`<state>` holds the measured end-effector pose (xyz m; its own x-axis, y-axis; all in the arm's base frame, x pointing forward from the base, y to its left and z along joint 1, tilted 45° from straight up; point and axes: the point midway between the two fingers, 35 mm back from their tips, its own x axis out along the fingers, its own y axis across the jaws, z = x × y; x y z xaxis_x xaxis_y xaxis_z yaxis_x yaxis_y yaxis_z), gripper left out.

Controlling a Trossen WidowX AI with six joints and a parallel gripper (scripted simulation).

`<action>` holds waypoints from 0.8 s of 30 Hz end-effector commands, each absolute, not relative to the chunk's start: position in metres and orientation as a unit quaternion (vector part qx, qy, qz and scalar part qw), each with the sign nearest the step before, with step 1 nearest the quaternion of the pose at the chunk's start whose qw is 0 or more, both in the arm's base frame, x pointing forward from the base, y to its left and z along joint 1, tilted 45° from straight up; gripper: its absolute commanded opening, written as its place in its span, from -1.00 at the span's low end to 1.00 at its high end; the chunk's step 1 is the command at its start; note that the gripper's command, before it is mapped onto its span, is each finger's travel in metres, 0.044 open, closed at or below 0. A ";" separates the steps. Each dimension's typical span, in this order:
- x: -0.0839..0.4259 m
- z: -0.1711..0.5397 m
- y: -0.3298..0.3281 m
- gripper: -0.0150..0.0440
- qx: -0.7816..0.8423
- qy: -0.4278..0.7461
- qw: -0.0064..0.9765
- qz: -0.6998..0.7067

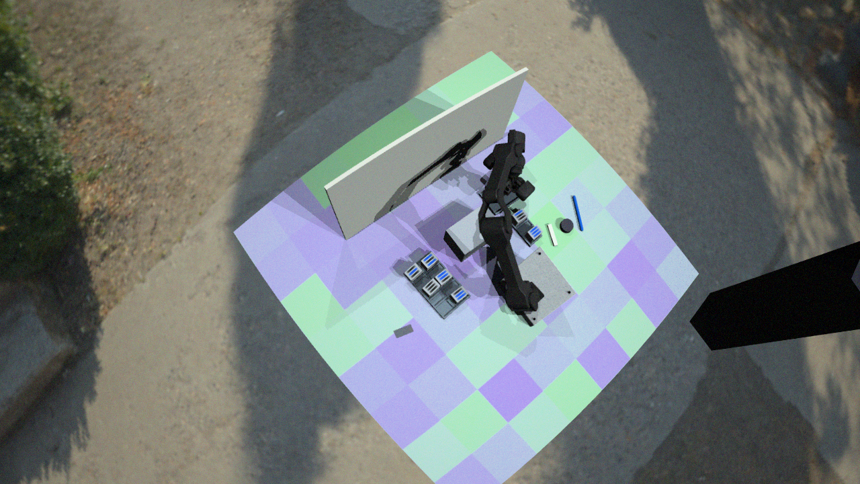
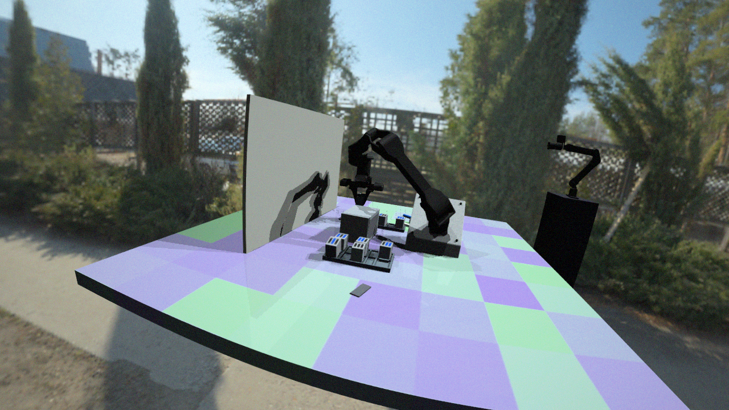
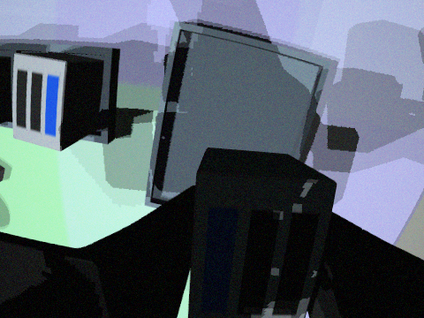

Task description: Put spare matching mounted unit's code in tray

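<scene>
My gripper is shut on a dark block, whose face shows one blue stripe and two black ones. The block is held upright in the wrist view, in front of and above the grey tray, which has a raised rim and looks empty where it shows. In the top view the arm mostly covers the tray. A small rack holds two striped blocks; one block shows left of the tray. A larger rack holds several striped blocks. No part code is readable.
A grey box stands between the racks. A tall pale panel stands beside them. A blue rod, black disc and white bar lie near the small rack. A flat grey piece lies near the larger rack.
</scene>
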<state>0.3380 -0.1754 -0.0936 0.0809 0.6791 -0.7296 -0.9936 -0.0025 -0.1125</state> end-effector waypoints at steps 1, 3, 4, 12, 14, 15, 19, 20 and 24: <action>0.337 -0.097 -0.172 -0.49 -0.315 0.247 0.664 0.631; 0.337 -0.098 -0.170 -0.49 -0.315 0.247 0.664 0.631; 0.337 -0.099 -0.170 -0.49 -0.315 0.247 0.664 0.631; 0.338 -0.104 -0.165 -0.49 -0.315 0.247 0.664 0.632; 0.338 -0.105 -0.163 -0.49 -0.315 0.247 0.664 0.632; 0.338 -0.106 -0.163 -0.49 -0.315 0.247 0.664 0.632; 0.338 -0.108 -0.160 -0.49 -0.315 0.247 0.664 0.632; 0.338 -0.109 -0.160 -0.49 -0.315 0.247 0.664 0.632; 0.338 -0.111 -0.157 -0.49 -0.315 0.247 0.664 0.632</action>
<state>0.3395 -0.1604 -0.1088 0.0814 0.6798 -0.7288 -0.9936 -0.0024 -0.1131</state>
